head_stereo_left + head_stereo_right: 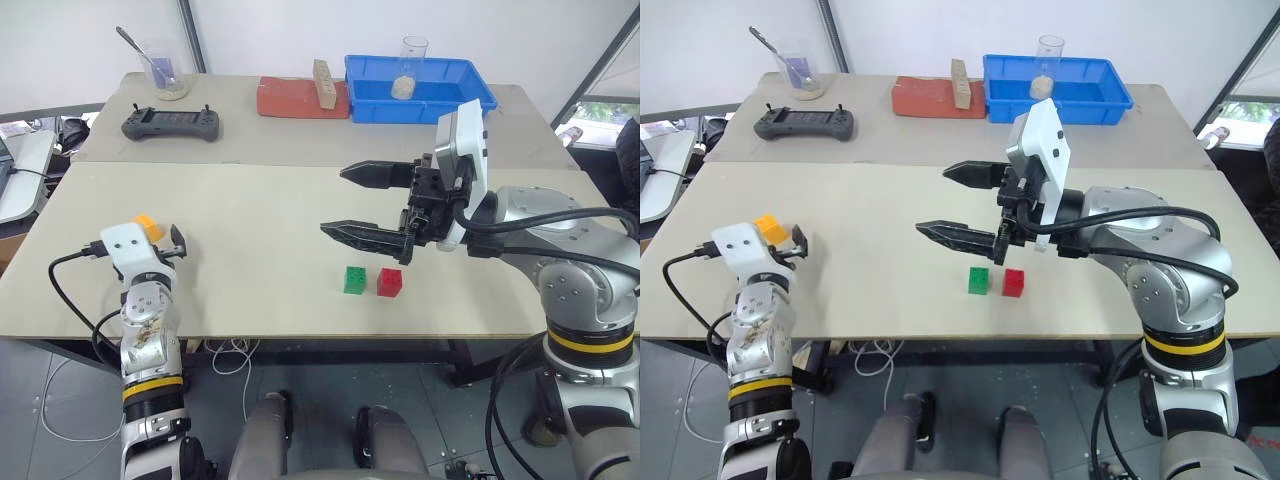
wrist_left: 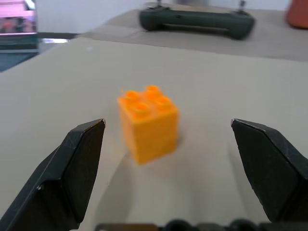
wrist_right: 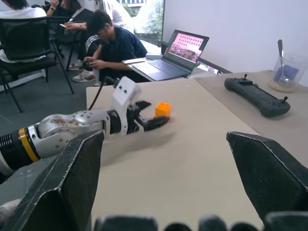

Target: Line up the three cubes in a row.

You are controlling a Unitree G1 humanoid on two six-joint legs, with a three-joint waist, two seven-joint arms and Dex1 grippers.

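You have three cubes on the near tabletop: the green cube and the red cube sit just beside each other near the front edge, not quite touching, while the orange cube stands well apart from them at the left side, studs up. Your left gripper sits low at the orange cube with its jaws released and spread wide, the cube between and just beyond the fingertips, touching neither. Your right gripper hangs above the tabletop behind the green and red pair, pointing left, its jaws also released and wide, holding nothing. On the far tabletop you can count one black handheld controller, one clear beaker with a spoon standing in it, one red flat pad with one tan wooden block upright on it, and one blue tray. The tray holds one clear glass with something pale in its bottom. In the right wrist view, one open laptop sits on a side desk, with seated people beyond it.
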